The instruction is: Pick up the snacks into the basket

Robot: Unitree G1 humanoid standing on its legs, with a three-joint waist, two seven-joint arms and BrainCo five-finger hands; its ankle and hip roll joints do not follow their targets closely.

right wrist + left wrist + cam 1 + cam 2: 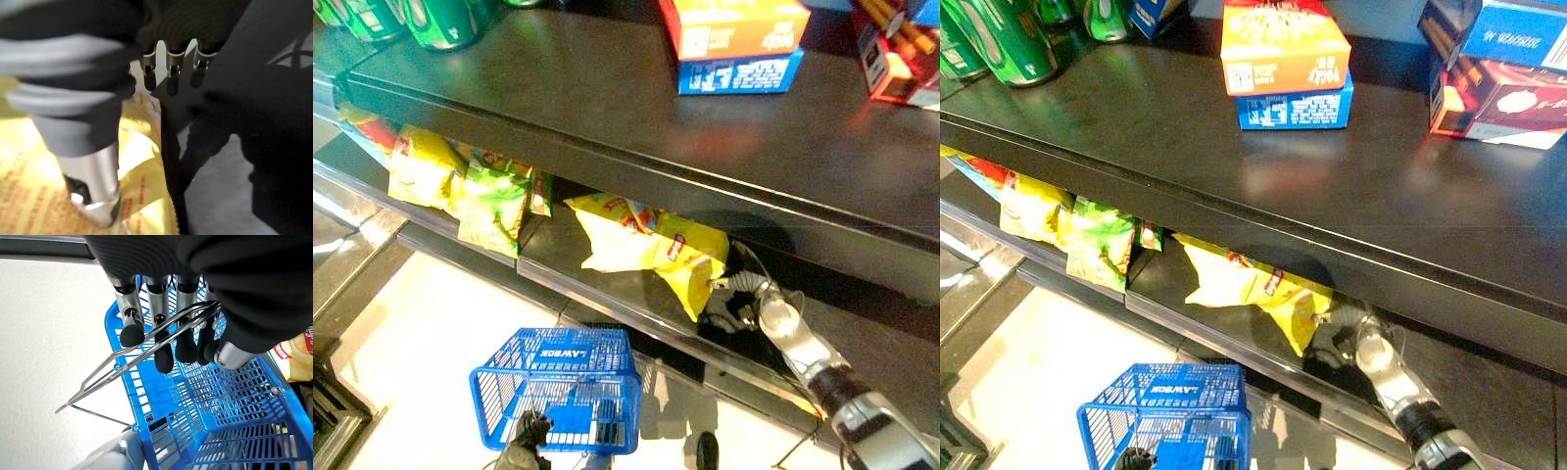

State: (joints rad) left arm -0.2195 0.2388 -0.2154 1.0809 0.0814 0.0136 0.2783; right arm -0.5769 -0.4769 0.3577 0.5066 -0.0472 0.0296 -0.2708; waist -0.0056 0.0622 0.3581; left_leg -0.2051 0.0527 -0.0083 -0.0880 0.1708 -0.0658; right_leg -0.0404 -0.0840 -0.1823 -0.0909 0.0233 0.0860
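Nearest: left hand point(195, 293), fingers point(164, 350) curled round wire handle point(146, 340) of blue basket point(558, 392), hanging low before the shelving. Farther in: right hand point(749, 299) reaching onto lower shelf point(607, 284), fingers point(168, 68) fairly straight and loosely spread, thumb point(95, 186) pressing on yellow snack bag point(646, 250); no closed grip visible. More yellow and green bags point(470, 186) along same shelf to the left. Farthest, on upper shelf point(607, 108): green cans point(435, 20), stacked orange and blue boxes point(734, 44).

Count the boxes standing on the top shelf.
4: an orange box stacked on a blue box mid-shelf, plus a red box under another blue box at the right edge. More may sit beyond view.
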